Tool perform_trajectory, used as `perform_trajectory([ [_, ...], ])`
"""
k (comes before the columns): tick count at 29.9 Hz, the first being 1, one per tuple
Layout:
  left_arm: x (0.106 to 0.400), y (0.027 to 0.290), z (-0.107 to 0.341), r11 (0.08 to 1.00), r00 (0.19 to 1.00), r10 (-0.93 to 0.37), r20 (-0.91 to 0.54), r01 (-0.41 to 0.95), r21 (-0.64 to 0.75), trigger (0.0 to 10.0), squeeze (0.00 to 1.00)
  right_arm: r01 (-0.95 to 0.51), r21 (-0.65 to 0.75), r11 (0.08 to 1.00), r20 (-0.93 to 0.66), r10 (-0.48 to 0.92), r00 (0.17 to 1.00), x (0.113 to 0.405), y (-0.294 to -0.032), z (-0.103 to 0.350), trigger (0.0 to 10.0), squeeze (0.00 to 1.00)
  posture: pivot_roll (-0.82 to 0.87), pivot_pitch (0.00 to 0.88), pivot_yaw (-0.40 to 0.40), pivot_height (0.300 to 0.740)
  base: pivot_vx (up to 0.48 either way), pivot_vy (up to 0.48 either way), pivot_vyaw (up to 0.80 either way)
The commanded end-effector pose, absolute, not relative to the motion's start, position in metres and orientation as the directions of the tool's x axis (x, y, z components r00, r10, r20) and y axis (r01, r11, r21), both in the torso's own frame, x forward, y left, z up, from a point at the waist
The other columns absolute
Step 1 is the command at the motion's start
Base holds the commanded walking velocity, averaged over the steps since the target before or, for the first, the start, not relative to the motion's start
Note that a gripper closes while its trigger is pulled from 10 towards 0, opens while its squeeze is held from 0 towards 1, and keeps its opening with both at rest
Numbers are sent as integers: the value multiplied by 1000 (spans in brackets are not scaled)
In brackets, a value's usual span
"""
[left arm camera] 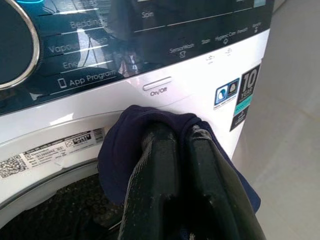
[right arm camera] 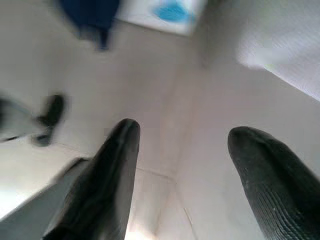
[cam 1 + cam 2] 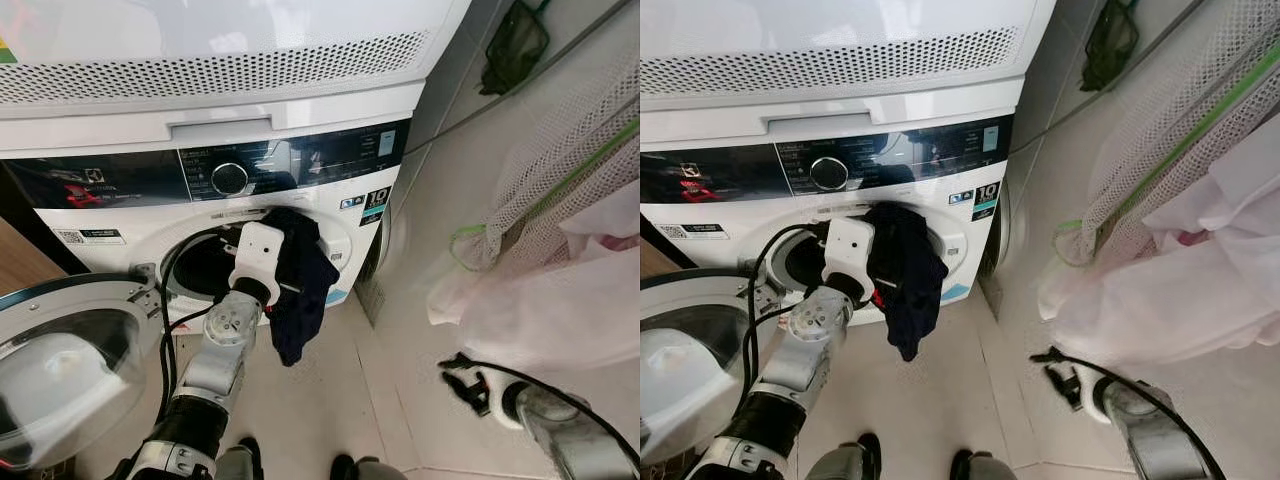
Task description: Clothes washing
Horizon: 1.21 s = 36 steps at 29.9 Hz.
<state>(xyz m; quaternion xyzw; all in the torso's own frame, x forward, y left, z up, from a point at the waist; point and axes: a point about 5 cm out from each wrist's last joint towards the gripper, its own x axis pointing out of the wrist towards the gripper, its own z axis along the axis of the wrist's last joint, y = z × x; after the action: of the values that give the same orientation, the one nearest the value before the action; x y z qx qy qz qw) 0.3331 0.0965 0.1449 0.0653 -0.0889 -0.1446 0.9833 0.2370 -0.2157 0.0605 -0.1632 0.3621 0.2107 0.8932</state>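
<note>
Left gripper (image 1: 175, 145), clamped on the dark garment (image 3: 300, 290) at the drum opening's (image 3: 200, 268) upper rim, should push deeper before releasing; right gripper (image 2: 182, 150) hangs wide, idle.

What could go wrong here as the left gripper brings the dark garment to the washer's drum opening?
Most of the dark garment hangs outside and below the drum opening, so it could drape over the rim or drop to the floor if released now. The left gripper sits close under the On/Off button and could bump the control panel. The right gripper hangs open, idle.
</note>
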Motion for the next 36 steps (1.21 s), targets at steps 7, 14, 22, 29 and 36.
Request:
perform_trajectory([
  [7,329,92,142,940,935,-325,144,302,158,10000,0,-697,-105,709,-773,383,506,211,-221,66,10000,0,78,246,-76,740,0,0,0],
  [14,330,90,142,937,932,-333,142,311,159,10000,0,-792,-97,602,-837,381,393,194,-226,59,10000,0,75,247,-83,740,0,0,0],
  [22,329,89,140,934,930,-341,134,319,161,10000,0,-825,-122,551,-902,285,324,187,-241,54,10000,0,70,241,-82,740,0,0,0],
  [29,329,89,137,933,931,-341,128,319,165,10000,0,-623,-318,714,-824,117,554,212,-264,43,10000,0,58,229,-74,740,0,0,0],
  [36,330,87,138,934,931,-342,131,321,158,10000,0,-374,-280,884,-834,-31,550,200,-274,-6,10000,0,71,227,-77,740,0,0,0],
])
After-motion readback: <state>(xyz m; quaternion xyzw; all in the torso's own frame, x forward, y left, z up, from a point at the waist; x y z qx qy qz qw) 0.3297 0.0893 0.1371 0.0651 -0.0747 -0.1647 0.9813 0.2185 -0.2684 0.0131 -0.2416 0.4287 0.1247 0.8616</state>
